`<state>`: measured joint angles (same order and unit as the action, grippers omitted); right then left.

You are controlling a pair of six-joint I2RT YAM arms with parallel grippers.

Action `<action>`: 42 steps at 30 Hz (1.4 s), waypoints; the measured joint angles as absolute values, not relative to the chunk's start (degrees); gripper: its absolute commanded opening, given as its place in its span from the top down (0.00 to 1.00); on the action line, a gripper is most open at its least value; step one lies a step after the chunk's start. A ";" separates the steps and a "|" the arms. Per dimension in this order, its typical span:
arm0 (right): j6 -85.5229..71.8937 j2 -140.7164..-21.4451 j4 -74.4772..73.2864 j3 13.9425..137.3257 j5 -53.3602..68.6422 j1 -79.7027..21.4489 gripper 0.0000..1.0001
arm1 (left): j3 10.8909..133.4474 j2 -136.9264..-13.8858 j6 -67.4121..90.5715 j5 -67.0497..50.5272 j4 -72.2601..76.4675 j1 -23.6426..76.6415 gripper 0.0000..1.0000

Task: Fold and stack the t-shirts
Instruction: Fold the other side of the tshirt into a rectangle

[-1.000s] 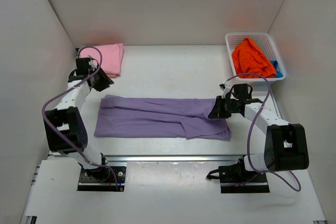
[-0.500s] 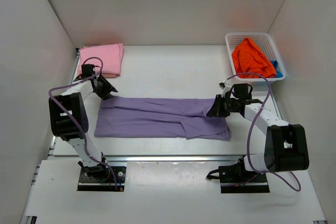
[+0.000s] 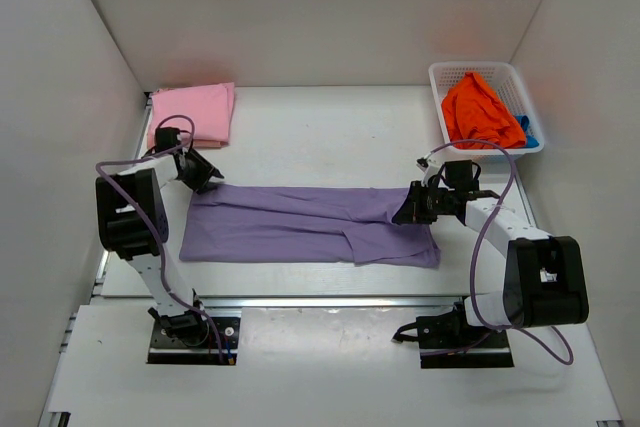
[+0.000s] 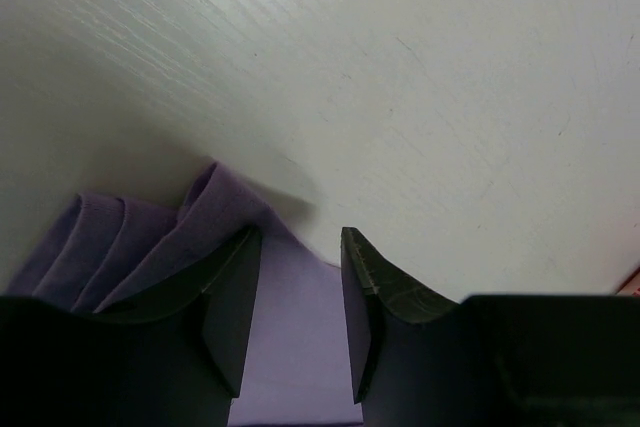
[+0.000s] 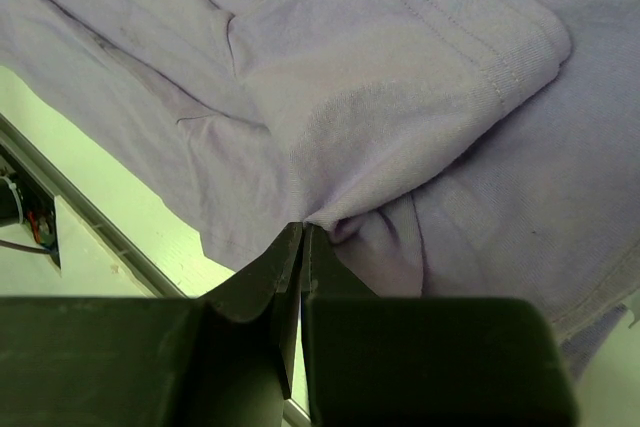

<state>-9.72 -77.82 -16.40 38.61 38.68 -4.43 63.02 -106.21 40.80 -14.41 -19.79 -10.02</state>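
Purple t-shirt spread across the middle of the table as a long band, sides turned in, so judged ready for the next fold. At its right end, near the far corner, right gripper with jaws pressed together on a small pinch of cloth, wrinkles bunching toward the tips; probably gripped there to lift that end. At the far left corner, left gripper low over the layered edge, jaws apart and straddling the cloth, nothing clamped yet; likely lined up for a matching hold so that the two corners can travel evenly. Further out, pink t-shirt folded flat in the far left corner of the table, apart from the purple one, seemingly the base of the stack. In the far right corner, white basket holding orange t-shirt in a loose heap, with a sliver of blue t-shirt beside it, both unfolded and apparently waiting their turn.
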 measured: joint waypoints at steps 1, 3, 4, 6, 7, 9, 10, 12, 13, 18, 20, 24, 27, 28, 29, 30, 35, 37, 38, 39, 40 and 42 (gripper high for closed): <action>-9.74 -77.82 -16.38 38.61 38.68 -4.43 1.00 | 63.05 -106.28 40.93 -14.44 -19.70 -10.02 0.49; -9.87 -77.82 -16.19 38.61 38.74 -4.43 1.00 | 63.35 -106.59 41.01 -14.70 -19.70 -10.02 0.50; -9.91 -77.82 -16.16 38.61 38.83 -4.43 1.00 | 63.57 -106.83 41.01 -14.79 -19.75 -10.02 0.50; -9.93 -77.84 -16.08 38.59 38.96 -4.43 1.00 | 64.40 -107.61 40.99 -14.74 -19.79 -10.02 0.50; -10.02 -77.87 -16.01 38.57 38.98 -4.40 1.00 | 64.93 -107.96 40.95 -14.70 -20.25 -9.98 0.50; -10.11 -77.91 -15.97 38.57 39.03 -4.32 1.00 | 65.95 -108.42 40.69 -14.17 -21.47 -9.72 0.49; -10.15 -77.93 -15.86 38.54 39.07 -4.32 1.00 | 66.41 -108.57 40.42 -13.76 -22.11 -9.50 0.49; -10.33 -77.93 -15.70 38.54 39.22 -4.32 1.00 | 67.29 -108.88 39.75 -12.73 -23.20 -9.06 0.50; -10.33 -77.93 -15.59 38.54 39.31 -4.32 0.99 | 67.81 -109.12 39.27 -12.34 -23.88 -8.86 0.51; -10.44 -77.93 -15.20 38.15 39.53 -3.99 0.99 | 70.35 -110.30 36.77 -10.85 -27.07 -8.01 0.53; -10.57 -77.93 -14.96 38.11 39.68 -3.92 1.00 | 70.72 -110.41 35.79 -10.24 -27.75 -7.73 0.53; -10.61 -77.93 -14.70 38.00 39.94 -3.62 1.00 | 71.59 -110.56 33.23 -8.08 -29.15 -6.70 0.55; -10.98 -77.93 -14.46 37.87 40.12 -3.62 1.00 | 73.43 -111.33 31.14 -5.93 -31.33 -5.54 0.43; -11.00 -77.93 -14.37 37.82 40.21 -3.62 1.00 | 74.11 -111.59 30.33 -5.02 -32.10 -5.02 0.41; -11.05 -77.93 -14.15 37.74 40.29 -3.62 1.00 | 74.83 -111.79 29.58 -4.19 -32.86 -4.49 0.41; -11.14 -77.93 -13.91 37.58 40.38 -3.62 1.00 | 75.66 -112.20 28.88 -3.20 -33.74 -3.84 0.42; -11.53 -77.93 -13.58 37.47 40.95 -3.38 1.00 | 78.50 -113.97 26.11 1.08 -37.45 -2.42 0.68; -11.62 -77.91 -13.52 37.47 41.15 -3.18 1.00 | 79.05 -114.28 24.97 2.11 -38.85 -2.57 0.79; -11.64 -77.91 -13.45 37.47 41.19 -3.18 1.00 | 79.11 -114.34 24.56 2.39 -39.18 -2.61 0.86; -11.73 -77.91 -13.32 37.41 41.23 -3.18 1.00 | 79.18 -114.37 24.10 2.59 -39.57 -2.66 0.95; -11.79 -77.91 -13.19 37.34 41.25 -3.18 1.00 | 79.26 -114.41 23.90 2.70 -39.88 -2.68 1.00; -11.84 -77.91 -13.08 37.12 41.41 -3.18 1.00 | 79.37 -114.45 23.22 2.74 -40.18 -2.68 1.00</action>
